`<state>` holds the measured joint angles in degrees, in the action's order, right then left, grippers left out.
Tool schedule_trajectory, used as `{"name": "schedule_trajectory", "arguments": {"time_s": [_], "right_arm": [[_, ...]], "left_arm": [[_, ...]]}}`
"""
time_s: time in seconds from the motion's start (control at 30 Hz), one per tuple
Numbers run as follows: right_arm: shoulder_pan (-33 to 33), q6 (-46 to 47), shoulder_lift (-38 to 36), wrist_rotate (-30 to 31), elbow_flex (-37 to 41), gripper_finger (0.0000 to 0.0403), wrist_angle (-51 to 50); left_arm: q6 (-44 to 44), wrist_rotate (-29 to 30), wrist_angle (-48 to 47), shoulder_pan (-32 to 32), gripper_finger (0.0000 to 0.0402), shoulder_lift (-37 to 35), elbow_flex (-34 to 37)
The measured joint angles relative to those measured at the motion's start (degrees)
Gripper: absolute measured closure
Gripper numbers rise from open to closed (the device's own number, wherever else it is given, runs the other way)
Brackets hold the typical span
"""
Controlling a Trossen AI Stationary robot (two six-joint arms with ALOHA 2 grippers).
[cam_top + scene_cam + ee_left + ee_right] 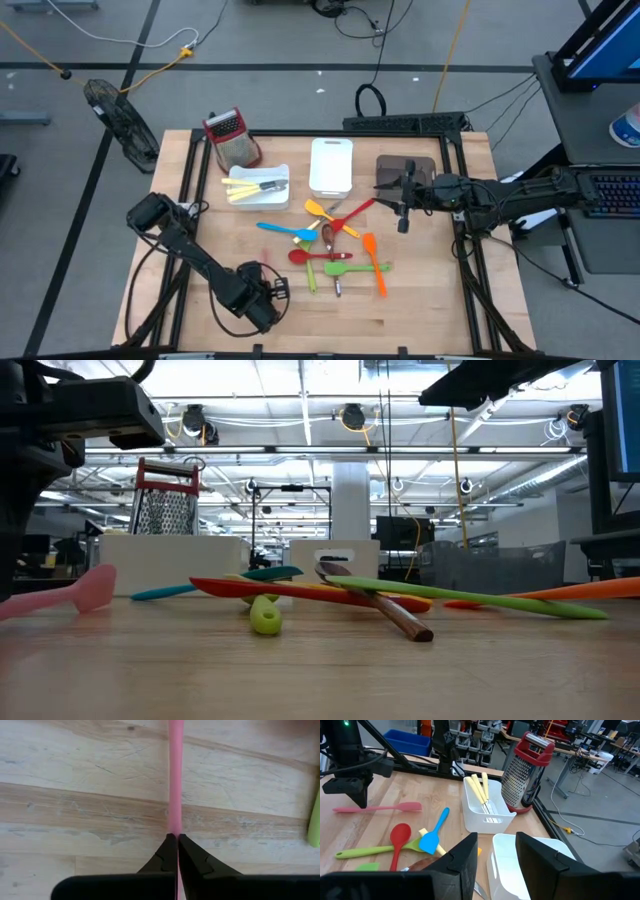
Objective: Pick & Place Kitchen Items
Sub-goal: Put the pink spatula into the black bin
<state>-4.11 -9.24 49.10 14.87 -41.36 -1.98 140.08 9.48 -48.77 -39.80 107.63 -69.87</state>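
Observation:
My left gripper (265, 297) is near the table's front left and is shut on a pink spatula (375, 808). The spatula also shows in the low view (80, 592). Other slim utensils lie crossed in a pile (335, 245) at the table's middle: red spoon (399, 836), blue spatula (432, 837), green (480, 600), orange (374, 262) and yellow ones. My right gripper (495, 860) is open and empty above the table's far right, by the brown tray (420, 165). My left gripper pinches the pink spatula's thin handle (174, 820) between its two fingers, near the handle's middle. The fingers come from above, pointing down. The spatula lies level, its blade (410, 806) pointing away. I cannot tell whether it rests on the wood or hangs just above it.
A white bin (262, 195) holding yellow sticks stands at the far left, with a red-topped box grater (230, 138) behind it. A white tray (331, 165) stands at the far middle. Bare wood shows along the near edge and right side.

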Motion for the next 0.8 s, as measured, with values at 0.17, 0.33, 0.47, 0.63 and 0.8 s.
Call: {"name": "schedule_trajectory", "arguments": {"time_s": [0.17, 0.33, 0.47, 0.63, 0.8], "right_arm": [[-0.01, 0.01, 0.00, 0.00, 0.00, 0.0273, 0.02], [0.00, 0.00, 0.00, 0.00, 0.00, 0.0273, 0.02], [-0.01, 0.01, 0.00, 0.00, 0.00, 0.0273, 0.27], [0.00, 0.01, 0.00, 0.00, 0.00, 0.0273, 0.48], [0.01, 0.01, 0.00, 0.00, 0.00, 0.0273, 0.48]], "left_arm": [[-0.47, -1.29, -0.32, 0.63, 0.0401, -0.02, -0.09], [-1.57, -1.81, -0.62, 0.90, 0.0401, -0.03, -0.09], [-1.78, -1.58, -0.66, 0.88, 0.0400, -0.04, -0.09], [-1.84, -1.59, -0.78, 0.84, 0.0378, -0.02, -0.09], [-2.07, -1.74, -1.65, 0.91, 0.0336, 0.31, 0.02]]}}
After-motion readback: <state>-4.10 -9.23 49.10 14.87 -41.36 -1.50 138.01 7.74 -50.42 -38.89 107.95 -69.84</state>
